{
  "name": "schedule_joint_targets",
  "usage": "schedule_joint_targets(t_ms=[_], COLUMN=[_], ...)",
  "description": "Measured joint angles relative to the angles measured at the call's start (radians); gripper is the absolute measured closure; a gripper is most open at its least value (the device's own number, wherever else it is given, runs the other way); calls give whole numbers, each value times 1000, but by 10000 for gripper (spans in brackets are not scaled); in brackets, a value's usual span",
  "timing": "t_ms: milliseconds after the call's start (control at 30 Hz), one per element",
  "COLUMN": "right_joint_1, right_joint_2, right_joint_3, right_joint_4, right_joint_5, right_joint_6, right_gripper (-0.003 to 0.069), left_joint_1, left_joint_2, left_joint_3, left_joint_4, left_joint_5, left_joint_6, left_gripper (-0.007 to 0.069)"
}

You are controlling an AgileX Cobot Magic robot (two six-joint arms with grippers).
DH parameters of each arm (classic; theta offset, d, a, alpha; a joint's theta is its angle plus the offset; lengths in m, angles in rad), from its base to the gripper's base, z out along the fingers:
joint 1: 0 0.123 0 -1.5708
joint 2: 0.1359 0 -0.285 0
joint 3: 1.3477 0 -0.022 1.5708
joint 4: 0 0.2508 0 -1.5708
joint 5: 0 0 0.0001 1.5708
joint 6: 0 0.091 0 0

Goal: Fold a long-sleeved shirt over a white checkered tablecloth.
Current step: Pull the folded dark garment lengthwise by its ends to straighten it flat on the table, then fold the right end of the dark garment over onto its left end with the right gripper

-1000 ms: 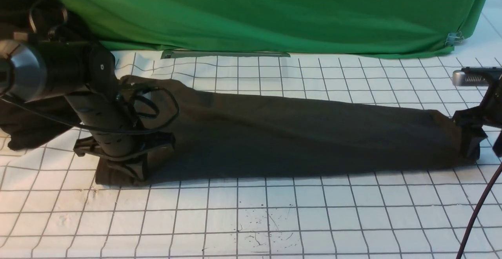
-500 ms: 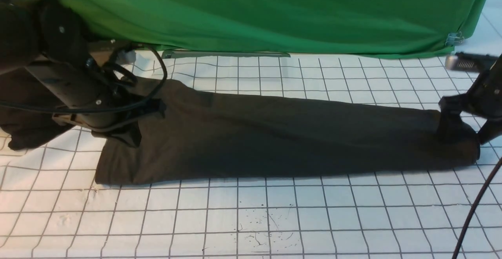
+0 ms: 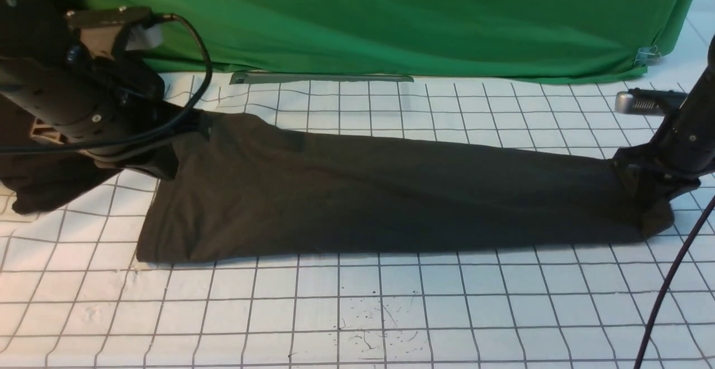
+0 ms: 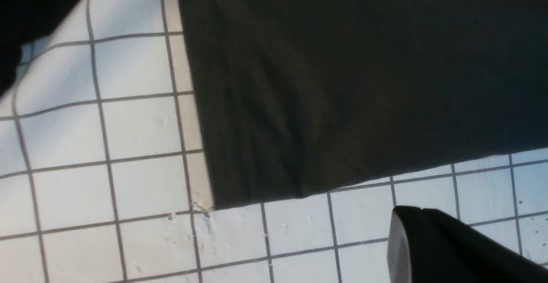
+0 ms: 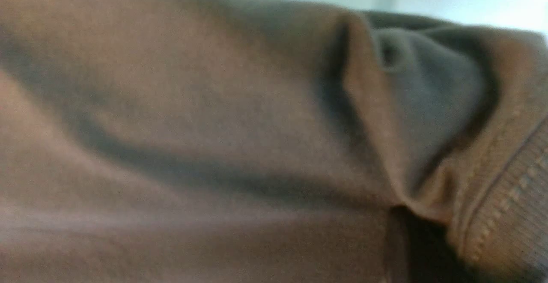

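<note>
The shirt (image 3: 391,190) is matt knit cloth, the tablecloth (image 3: 475,302) smooth matt cloth.

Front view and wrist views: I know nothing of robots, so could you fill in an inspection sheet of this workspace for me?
Surface: white checkered tablecloth, lying flat.
Job's things: long-sleeved shirt, folded into a long strip running left to right, its right end bunched.
Clutter: black garment heap at far left; ink specks on the near cloth.
Pincers: left pincer shut at the shirt's left end, unclear whether it holds cloth; right pincer closed on the bunched right end.
Cables: black cable loops by the left arm; another cable hangs at right.
Surroundings: green fabric sheet behind, metal clip at its right corner.
</note>
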State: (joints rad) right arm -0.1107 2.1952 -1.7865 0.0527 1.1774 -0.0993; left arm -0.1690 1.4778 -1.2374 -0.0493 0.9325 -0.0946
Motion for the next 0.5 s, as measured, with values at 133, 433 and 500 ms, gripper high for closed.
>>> schedule_joint_targets(t_ms=[133, 433, 500], right_joint_1=[-48, -32, 18], right_joint_2=[-44, -157, -194], right_joint_3=[-31, -93, -101], right_joint_4=[-106, -118, -97], right_joint_5=[27, 38, 39], right_joint_6=[66, 87, 90], right_gripper=[626, 627, 627], left_joint_1=[0, 0, 0], left_joint_2=[-30, -61, -61], left_joint_3=[0, 0, 0], left_joint_4=[16, 18, 15], left_joint_5=[12, 1, -3], left_joint_6=[5, 5, 5], left_gripper=[625, 625, 625])
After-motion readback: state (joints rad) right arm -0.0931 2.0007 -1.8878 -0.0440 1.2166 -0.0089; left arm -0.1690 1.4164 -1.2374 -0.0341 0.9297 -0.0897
